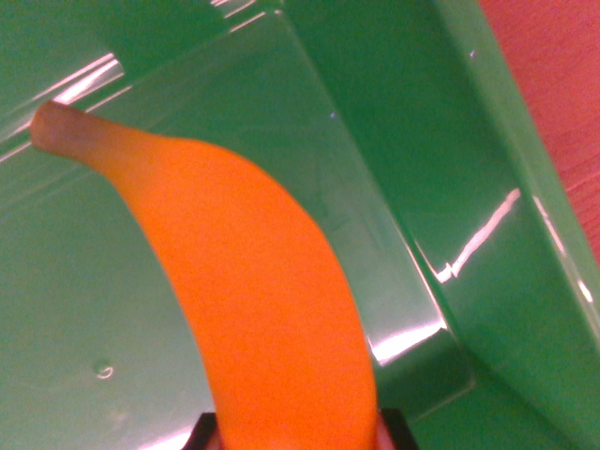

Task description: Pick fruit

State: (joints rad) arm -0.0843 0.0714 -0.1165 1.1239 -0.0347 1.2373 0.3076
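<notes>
Filling most of the wrist view, a glossy green bin (84, 309) is seen from above, its flat floor spreading across the left and centre and its sloped wall rising toward the right, where bright streaks of light are reflected. Beyond the bin's rim, at the far right, a strip of reddish counter (562, 84) is shown. Over the bin floor an orange banana (262, 291) is stretched from the bottom centre up to the upper left, its brownish stem end pointing toward the far left corner. At the bottom edge, the black fingers (204, 433) are seen just beside the banana's near end, one dark tip on each side, so the fruit appears to be pinched between them, though contact itself cannot be told for certain.
</notes>
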